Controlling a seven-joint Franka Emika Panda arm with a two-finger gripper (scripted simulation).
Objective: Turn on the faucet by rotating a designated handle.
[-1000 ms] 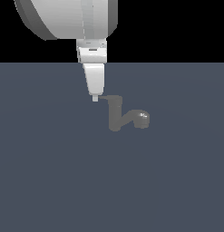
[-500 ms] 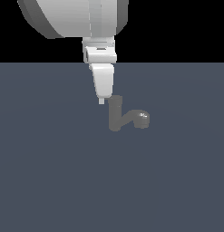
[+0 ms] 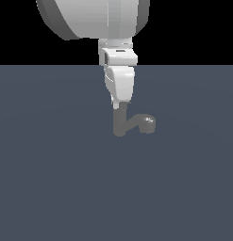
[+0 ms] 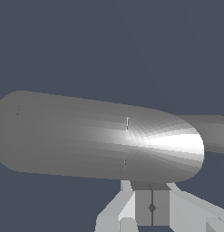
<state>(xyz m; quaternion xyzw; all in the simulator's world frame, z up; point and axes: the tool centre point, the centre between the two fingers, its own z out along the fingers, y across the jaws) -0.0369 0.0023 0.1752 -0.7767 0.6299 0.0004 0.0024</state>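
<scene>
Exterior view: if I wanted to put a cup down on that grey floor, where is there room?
Almost anywhere. The floor lies bare on the exterior view's left of the faucet, on its right beyond the spout head, and across the whole stretch below. The only crowded spot is at the faucet post, where the gripper hangs right over its top.

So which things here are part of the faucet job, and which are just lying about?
Part of the job:
- faucet, grey post with a curved spout
- gripper, right above the post's top
- handle: not clearly distinguishable in either view

Lying about:
- nothing else is visible; only the dark floor under the faucet
</scene>
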